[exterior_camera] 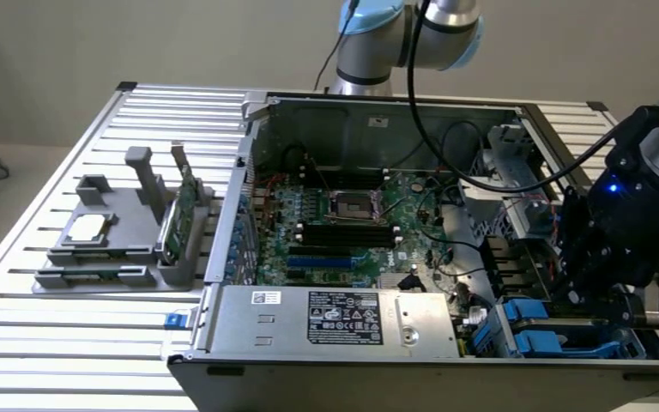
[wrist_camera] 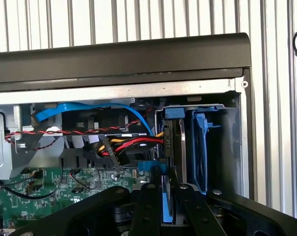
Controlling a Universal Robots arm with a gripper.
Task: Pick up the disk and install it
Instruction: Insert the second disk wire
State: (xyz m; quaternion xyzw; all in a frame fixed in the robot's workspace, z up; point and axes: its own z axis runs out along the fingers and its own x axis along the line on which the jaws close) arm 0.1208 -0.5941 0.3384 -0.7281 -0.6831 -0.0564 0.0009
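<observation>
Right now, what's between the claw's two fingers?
In the wrist view, the bright blue edge of the disk carrier stands between the claw fingers, which are closed on it, at the drive bay in the case corner.

Exterior view looks down from above; wrist view sits close; both share the drive bay [exterior_camera: 559, 330].

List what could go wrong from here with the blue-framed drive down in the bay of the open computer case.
1. The gripper is shut on the blue plastic carrier of the silver-grey metal disk, edge-on in the drive bay; a slight tilt might jam it against the neighbouring empty blue carrier.
2. The red, yellow and black cable bundle reaches the disk's side and could be pinched.
3. The blue flat cable arches close above and might snag.
</observation>
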